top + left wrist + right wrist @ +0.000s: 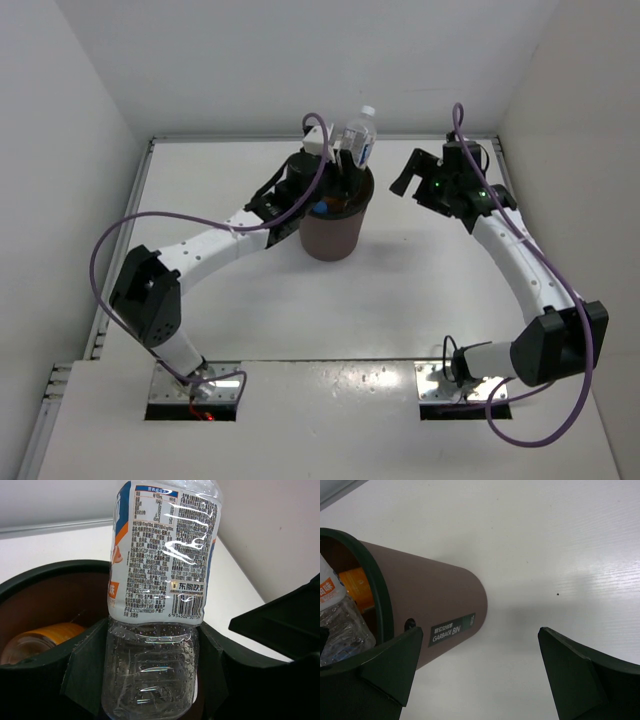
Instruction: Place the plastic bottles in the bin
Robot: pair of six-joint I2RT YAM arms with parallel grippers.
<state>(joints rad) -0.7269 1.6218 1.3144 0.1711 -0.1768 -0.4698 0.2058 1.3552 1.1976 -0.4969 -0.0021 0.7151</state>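
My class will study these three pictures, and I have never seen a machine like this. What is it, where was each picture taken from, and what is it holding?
These are two robot arms bolted at the near edge of a white table. The wide picture comes from a fixed camera above and behind them. The other two come from a small camera on each wrist, so the dark wedges at their edges are that arm's own fingers. On the table stands a brown bin labelled "Garbage Bin". The left gripper is shut on a clear plastic bottle with a whitish label, holding it upright at the bin's mouth. An orange bottle lies inside the bin. The right gripper is open and empty, beside the bin.
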